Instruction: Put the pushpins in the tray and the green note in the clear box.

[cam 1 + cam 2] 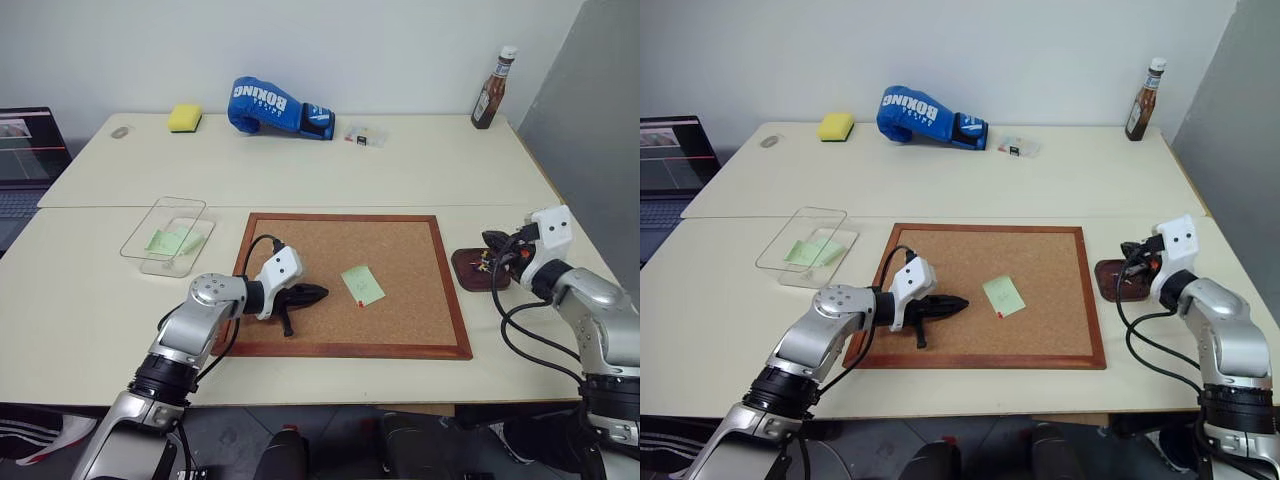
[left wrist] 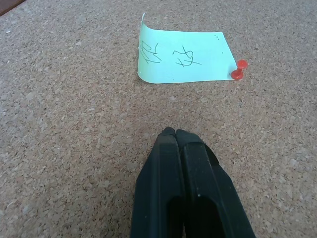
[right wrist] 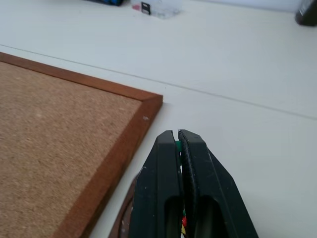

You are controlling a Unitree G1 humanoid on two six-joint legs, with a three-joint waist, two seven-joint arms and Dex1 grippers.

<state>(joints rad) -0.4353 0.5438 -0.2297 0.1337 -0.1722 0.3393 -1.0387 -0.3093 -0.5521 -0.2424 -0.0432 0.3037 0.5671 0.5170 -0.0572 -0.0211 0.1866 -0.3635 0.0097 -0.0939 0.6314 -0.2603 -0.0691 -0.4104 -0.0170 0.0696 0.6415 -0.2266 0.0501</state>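
The green note (image 1: 362, 284) lies on the cork board (image 1: 400, 250), held at its near corner by a red pushpin (image 2: 238, 72). My left gripper (image 1: 320, 293) is shut and empty, low over the cork and just left of the note, pointing at it. The dark tray (image 1: 464, 270) sits right of the board with small coloured pins in it. Above it hangs my right gripper (image 1: 489, 241), shut; coloured specks show through the slit between its fingers (image 3: 163, 163), and I cannot tell whether anything is pinched. The clear box (image 1: 135, 240), left of the board, holds another green slip (image 1: 172, 241).
At the back of the table lie a blue boxing glove (image 1: 275, 105), a yellow sponge (image 1: 184, 118) and a tiny clear case (image 1: 364, 135). A sauce bottle (image 1: 493, 90) stands at the back right. A laptop (image 1: 25, 150) sits off the table's left edge.
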